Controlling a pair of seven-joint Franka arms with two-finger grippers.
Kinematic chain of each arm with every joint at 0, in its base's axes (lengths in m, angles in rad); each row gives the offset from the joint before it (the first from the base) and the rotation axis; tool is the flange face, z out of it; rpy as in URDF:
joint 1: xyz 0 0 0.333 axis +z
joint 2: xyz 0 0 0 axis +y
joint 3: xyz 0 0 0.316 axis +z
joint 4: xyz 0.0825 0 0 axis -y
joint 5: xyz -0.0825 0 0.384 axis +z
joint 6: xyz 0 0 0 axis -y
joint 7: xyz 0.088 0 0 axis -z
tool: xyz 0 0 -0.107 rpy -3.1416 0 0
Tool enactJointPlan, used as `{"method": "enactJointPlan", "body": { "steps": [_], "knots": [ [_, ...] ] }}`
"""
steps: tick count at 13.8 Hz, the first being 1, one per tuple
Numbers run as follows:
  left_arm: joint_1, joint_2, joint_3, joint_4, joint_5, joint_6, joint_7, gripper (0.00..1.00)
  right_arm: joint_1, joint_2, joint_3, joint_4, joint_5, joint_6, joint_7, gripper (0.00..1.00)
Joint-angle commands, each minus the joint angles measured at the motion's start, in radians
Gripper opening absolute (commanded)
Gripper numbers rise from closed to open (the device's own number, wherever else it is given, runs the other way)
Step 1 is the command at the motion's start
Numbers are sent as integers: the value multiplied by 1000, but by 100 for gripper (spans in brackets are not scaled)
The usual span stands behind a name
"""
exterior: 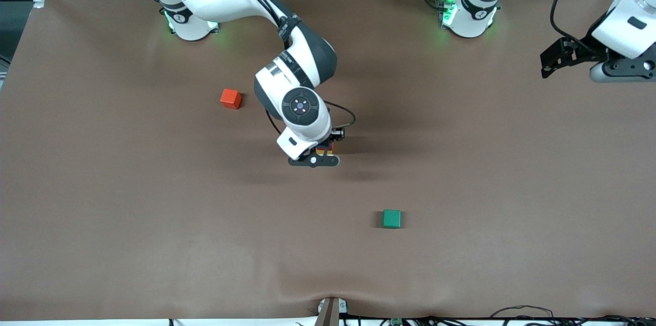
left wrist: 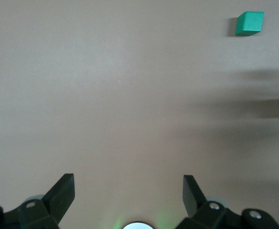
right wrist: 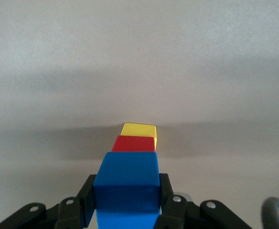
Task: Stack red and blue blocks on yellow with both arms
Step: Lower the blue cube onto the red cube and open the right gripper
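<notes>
Lying nearest the front camera, a matte green cube (exterior: 392,218) sits alone on the brown mat (exterior: 154,213). Farther up, mid-table, the right gripper (exterior: 325,154) is clamped on the blue block (right wrist: 127,181), fingers (right wrist: 167,191) pressed to its sides. The blue block is above the red block (right wrist: 134,142), which rests on the yellow cube (right wrist: 139,129); contact between blue and red can't be confirmed. All are sharp-edged, matte, same size. An orange-red cube (exterior: 230,98) lies farther off toward the right arm's end. The left gripper (exterior: 556,62) waits, jaws wide and empty, above the left arm's end. Smooth, faintly wrinkled mat; metal framing and cables along the table edges.
</notes>
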Motion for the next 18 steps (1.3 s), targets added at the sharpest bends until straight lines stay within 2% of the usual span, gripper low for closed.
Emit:
{"method": "enactJointPlan", "body": {
  "steps": [1, 10, 12, 16, 17, 18],
  "knots": [
    [12, -56, 0, -60, -21, -2, 2, 100, 11, 11, -6, 8, -17, -2, -10, 0],
    [13, -95, 3, -99, -32, 13, 0, 100, 29, 24, -6, 8, -42, 2, 7, 0],
    [34, -125, 1, -141, -33, 23, 2, 100, 32, 24, -6, 8, -42, 2, 16, 0],
    [38, -118, 3, -132, -32, 24, 2, 100, 37, 24, -6, 8, -43, 4, 24, 0],
    [38, -116, 3, -130, -32, 24, 2, 100, 34, 24, -6, 8, -42, 4, 24, 7],
    [38, -115, 3, -129, -32, 24, 3, 100, 34, 24, -6, 8, -42, 2, 24, 18]
  ]
}}
